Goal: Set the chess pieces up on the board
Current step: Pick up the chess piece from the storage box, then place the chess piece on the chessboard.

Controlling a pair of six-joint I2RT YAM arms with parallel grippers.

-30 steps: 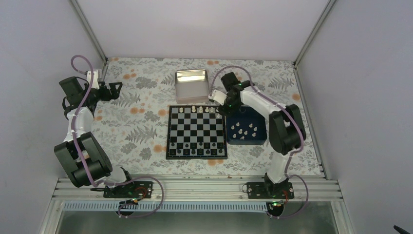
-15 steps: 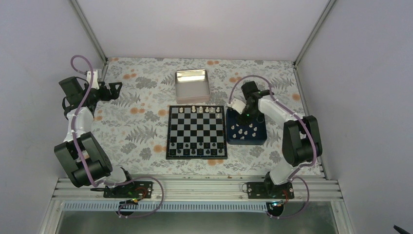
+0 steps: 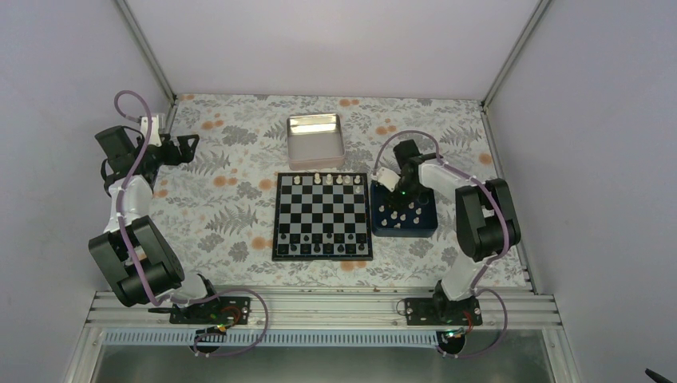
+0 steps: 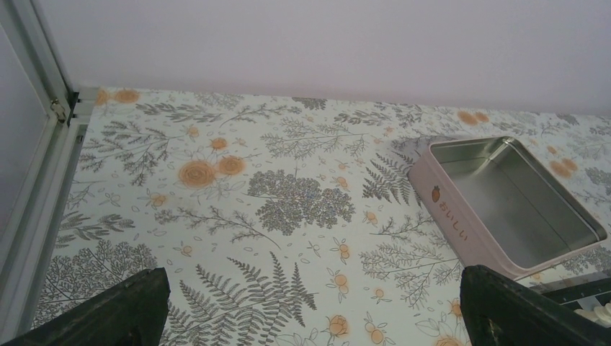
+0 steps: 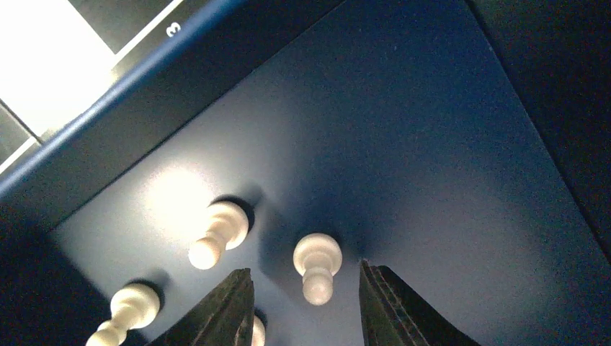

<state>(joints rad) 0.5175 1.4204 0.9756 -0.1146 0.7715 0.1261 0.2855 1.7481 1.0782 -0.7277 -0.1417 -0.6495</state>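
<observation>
We've got the board point(image 3: 322, 215) mid-frame, with white pieces point(image 3: 386, 212) in the blue tray point(image 3: 423, 227) to its right. Left gripper point(image 4: 311, 277) gapes wide. Right gripper point(image 5: 304, 275) is spread around one pawn point(image 5: 315, 259). Closing off-centre could tip it into its neighbour point(image 5: 220, 234).

Two robot arms point(image 3: 128, 203), one chessboard point(image 3: 322, 215), one silver tin point(image 3: 314, 117), one blue tray point(image 3: 403, 233); at least four cream pieces point(image 3: 318, 178) line the board's far row, at least four more sit in the tray.
</observation>
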